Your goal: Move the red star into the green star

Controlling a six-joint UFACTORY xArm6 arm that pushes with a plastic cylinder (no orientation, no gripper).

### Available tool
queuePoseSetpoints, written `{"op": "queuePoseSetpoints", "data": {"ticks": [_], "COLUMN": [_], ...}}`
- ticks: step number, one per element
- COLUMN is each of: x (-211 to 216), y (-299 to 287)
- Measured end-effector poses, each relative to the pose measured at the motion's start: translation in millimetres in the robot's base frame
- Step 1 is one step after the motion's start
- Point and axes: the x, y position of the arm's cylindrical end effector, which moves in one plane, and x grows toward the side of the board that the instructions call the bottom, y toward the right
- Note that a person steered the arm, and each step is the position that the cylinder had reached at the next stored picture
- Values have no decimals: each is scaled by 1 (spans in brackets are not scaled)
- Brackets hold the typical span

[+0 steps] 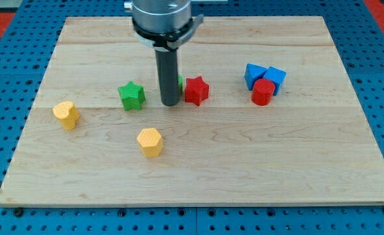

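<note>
The red star point(196, 90) lies on the wooden board point(198, 163) a little right of centre. The green star point(132, 95) lies to its left, apart from it. My tip point(170, 103) stands between the two stars, close to the red star's left side and a short gap from the green star. A small green block point(180, 81) peeks out behind the rod, mostly hidden by it.
A red cylinder point(263, 92) sits against two blue blocks point(255, 75) point(275, 78) at the view's right. A yellow block point(66, 115) lies at the left and a yellow hexagonal block point(150, 141) below the green star.
</note>
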Motion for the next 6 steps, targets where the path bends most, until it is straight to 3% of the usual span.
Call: {"op": "queuePoseSetpoints", "data": {"ticks": [2,3,4,5,6], "x": [-43,-64,-52,-17,-17], "y": [13,54,92,53,-48]}}
